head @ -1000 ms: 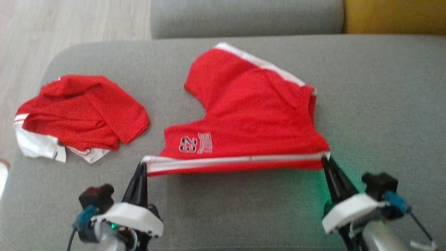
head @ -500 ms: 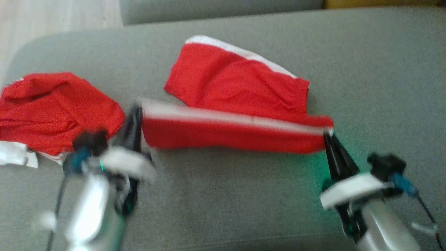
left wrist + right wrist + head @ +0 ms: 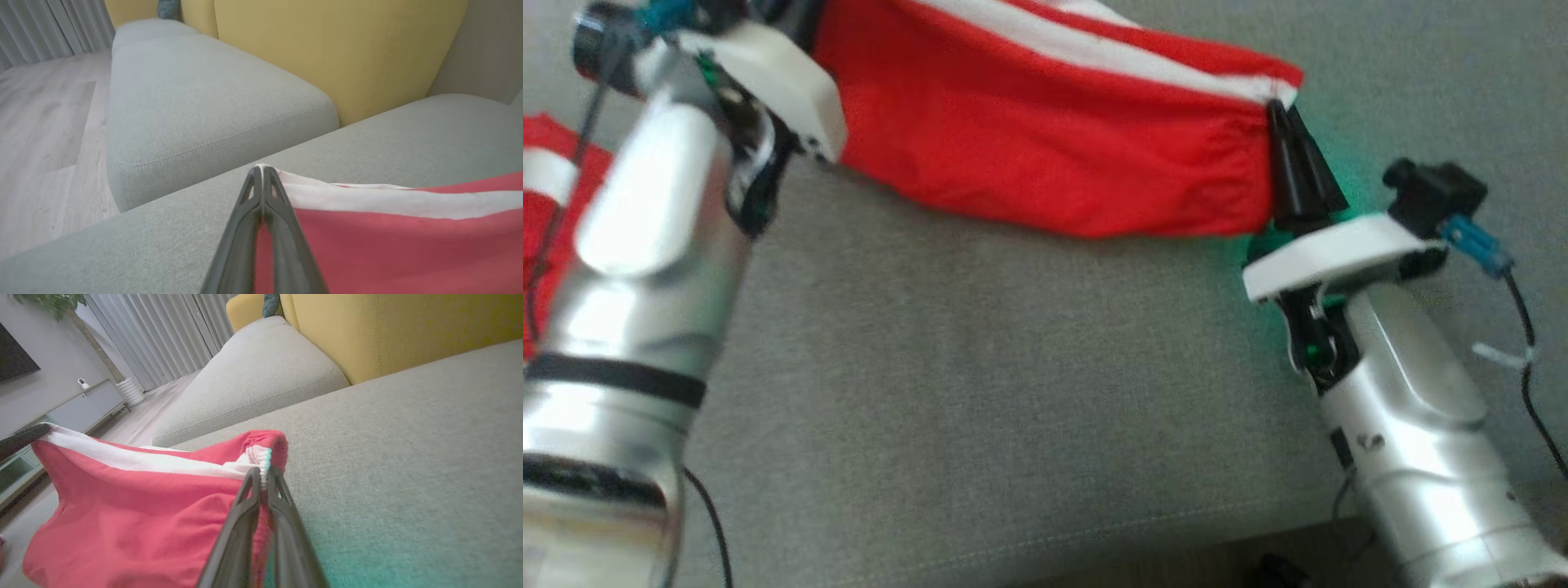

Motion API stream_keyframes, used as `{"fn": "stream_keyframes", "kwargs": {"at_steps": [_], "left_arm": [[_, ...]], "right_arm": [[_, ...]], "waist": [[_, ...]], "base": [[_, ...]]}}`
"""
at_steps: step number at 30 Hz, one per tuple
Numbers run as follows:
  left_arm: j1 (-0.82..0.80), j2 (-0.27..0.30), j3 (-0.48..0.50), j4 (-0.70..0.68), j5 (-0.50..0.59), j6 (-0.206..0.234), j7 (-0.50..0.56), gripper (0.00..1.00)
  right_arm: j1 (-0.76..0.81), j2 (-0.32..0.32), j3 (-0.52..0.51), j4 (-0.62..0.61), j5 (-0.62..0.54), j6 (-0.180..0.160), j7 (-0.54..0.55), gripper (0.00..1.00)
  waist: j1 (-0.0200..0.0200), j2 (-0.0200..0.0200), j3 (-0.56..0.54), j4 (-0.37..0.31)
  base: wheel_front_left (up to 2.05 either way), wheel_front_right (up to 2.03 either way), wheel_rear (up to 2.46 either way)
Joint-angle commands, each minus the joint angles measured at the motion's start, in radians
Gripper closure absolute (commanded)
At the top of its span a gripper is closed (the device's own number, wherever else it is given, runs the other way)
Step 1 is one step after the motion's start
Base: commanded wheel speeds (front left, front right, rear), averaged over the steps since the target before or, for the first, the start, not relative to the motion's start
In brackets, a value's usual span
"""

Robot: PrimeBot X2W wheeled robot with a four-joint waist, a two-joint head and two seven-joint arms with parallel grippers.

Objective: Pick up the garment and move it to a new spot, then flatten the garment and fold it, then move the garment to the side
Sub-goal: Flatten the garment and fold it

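Jaws of left gripper (image 3: 261,171) and right gripper (image 3: 262,472) are pinching garment (image 3: 1054,155) hem above sofa cushion (image 3: 1013,392). Even tension is looking key.

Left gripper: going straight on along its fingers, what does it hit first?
Shut on the garment at its white band, the left gripper points at the near edge of the far grey cushion. That probably comes first, though depth is unclear.

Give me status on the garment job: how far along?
Done: pickup; the left gripper and right gripper are shut on the two corners of the red garment at its striped edge. In hand: the fold; that edge is stretched between them, the far leg apparently still on the grey cushion. Left: finish the fold, move aside.
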Motion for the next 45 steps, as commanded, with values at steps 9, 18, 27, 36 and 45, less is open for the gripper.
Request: {"fn": "stream_keyframes", "kwargs": {"at_steps": [9, 18, 27, 36, 45], "left_arm": [[-0.211, 0.095, -0.108, 0.143, -0.104, 0.002, -0.045, 1.00], [-0.230, 0.067, -0.110, 0.255, -0.147, 0.005, -0.107, 0.00], [-0.069, 0.005, -0.018, 0.238, -0.190, 0.030, -0.112, 0.00], [0.014, -0.027, -0.007, 0.351, -0.218, 0.014, -0.112, 0.00], [0.042, -0.048, -0.028, 0.462, -0.211, 0.024, -0.109, 1.00]], "right_arm": [[-0.109, 0.019, 0.093, -0.015, 0.107, 0.007, -0.006, 1.00], [-0.104, 0.019, 0.085, -0.023, 0.121, 0.007, -0.006, 0.00], [-0.024, 0.019, 0.017, -0.060, 0.065, 0.007, -0.006, 0.00], [0.037, 0.019, -0.066, -0.079, 0.024, 0.007, -0.006, 0.00], [0.074, 0.019, -0.074, -0.071, 0.025, 0.007, -0.006, 0.00]], "waist": [[-0.0002, 0.0000, 0.123, -0.073], [-0.0002, 0.0000, 0.108, -0.062], [-0.0002, 0.0000, 0.060, -0.040], [-0.0002, 0.0000, 0.060, -0.059], [-0.0002, 0.0000, 0.006, -0.069]], "base": [[0.00, 0.00, 0.00], [0.00, 0.00, 0.00], [0.00, 0.00, 0.00], [0.00, 0.00, 0.00], [0.00, 0.00, 0.00]]}}
